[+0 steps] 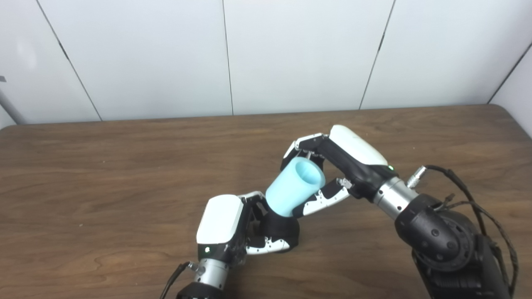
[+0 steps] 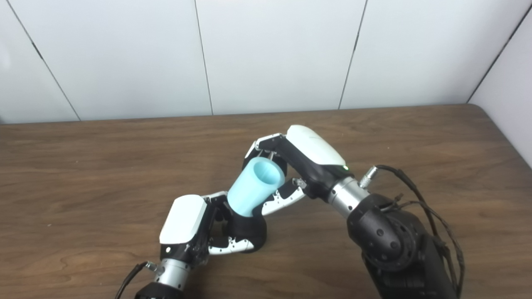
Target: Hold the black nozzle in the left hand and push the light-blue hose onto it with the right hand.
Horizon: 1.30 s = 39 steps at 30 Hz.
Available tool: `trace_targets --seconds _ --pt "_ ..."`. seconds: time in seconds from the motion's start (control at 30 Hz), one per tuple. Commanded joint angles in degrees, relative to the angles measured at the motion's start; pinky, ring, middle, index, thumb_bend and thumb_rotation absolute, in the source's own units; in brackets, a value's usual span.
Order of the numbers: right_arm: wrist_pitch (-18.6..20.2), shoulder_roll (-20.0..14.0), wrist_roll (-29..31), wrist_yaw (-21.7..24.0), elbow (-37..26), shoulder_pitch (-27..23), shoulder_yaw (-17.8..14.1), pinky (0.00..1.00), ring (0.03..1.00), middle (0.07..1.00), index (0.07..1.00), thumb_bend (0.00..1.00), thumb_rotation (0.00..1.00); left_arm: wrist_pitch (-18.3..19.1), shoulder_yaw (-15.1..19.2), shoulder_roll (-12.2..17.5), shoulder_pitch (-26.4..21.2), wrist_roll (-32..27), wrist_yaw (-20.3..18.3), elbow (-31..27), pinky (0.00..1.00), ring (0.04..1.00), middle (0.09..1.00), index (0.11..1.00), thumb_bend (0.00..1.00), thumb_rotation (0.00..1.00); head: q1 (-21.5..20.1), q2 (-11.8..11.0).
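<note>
My left hand point(image 1: 232, 228) is shut on the black nozzle point(image 1: 280, 230) near the table's front middle. The light-blue hose point(image 1: 294, 187) is a short wide tube; its lower end sits on the nozzle and it tilts up to the right, open end showing. My right hand point(image 1: 332, 166) is shut on the hose, fingers over its upper end and thumb under its side. In the right eye view the hose point(image 2: 254, 187) meets the nozzle point(image 2: 249, 230) between the left hand point(image 2: 189, 228) and the right hand point(image 2: 291, 164). Part of the nozzle is hidden by the left hand's fingers.
The brown wooden table point(image 1: 104, 174) runs to a white panelled wall point(image 1: 291, 54) at the back. The right forearm point(image 1: 444, 241) with its black cables fills the lower right.
</note>
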Motion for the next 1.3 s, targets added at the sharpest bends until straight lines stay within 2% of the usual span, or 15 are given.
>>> trace_targets --seconds 0.0,0.3,0.53,0.97,1.17,1.2,1.23,1.27 --pt "-0.4 0.8 0.2 -0.2 -0.8 -3.5 0.4 0.33 0.363 0.499 0.513 0.51 0.0 0.3 -0.9 -0.1 -0.2 1.2 -1.9 0.9 0.4 0.454 0.461 0.512 0.5 0.0 0.0 0.0" --pt "-2.5 -1.0 -1.8 0.7 0.3 -5.9 1.5 0.35 0.38 0.516 0.502 0.51 0.0 0.7 -1.6 0.1 -0.2 2.0 -2.5 0.5 0.4 0.456 0.45 0.522 0.5 0.0 0.4 0.3" --pt "-1.9 -3.2 -1.9 3.1 -0.3 -6.7 1.2 0.35 0.377 0.511 0.506 0.51 0.0 1.6 -1.6 0.2 -0.5 2.3 -3.4 0.1 0.39 0.441 0.446 0.522 0.5 0.0 0.1 0.3" --pt "-2.2 -4.7 -1.0 2.8 1.6 -5.5 0.6 0.4 0.392 0.503 0.514 0.52 0.0 1.5 -1.7 0.1 -0.4 2.3 -3.1 0.0 0.4 0.453 0.456 0.516 0.5 0.0 0.2 0.4" --pt "-5.6 -5.5 -2.7 1.8 2.0 -4.3 1.2 0.39 0.39 0.499 0.566 0.51 0.0 1.7 -1.5 0.2 -0.6 2.8 -3.1 -0.1 0.38 0.439 0.441 0.523 0.5 0.0 0.0 0.6" --pt "-5.8 -5.5 -2.9 2.0 1.9 -4.2 1.3 0.39 0.441 0.488 0.545 0.52 0.0 1.7 -1.5 0.2 -0.6 2.8 -3.1 -0.1 0.37 0.434 0.436 0.524 0.5 0.0 0.0 0.6" --pt "-6.0 -5.4 -3.0 2.0 1.9 -4.3 1.2 0.39 0.45 0.485 0.541 0.52 0.0 1.6 -1.4 0.1 -0.6 2.8 -3.0 0.0 0.37 0.433 0.436 0.524 0.5 0.0 0.0 0.6" --pt "-6.1 -5.3 -3.1 2.0 1.9 -4.3 1.2 0.4 0.475 0.532 0.586 0.72 0.07 1.6 -1.4 0.1 -0.6 2.8 -2.9 0.1 0.36 0.431 0.437 0.524 0.5 0.0 0.0 0.6"
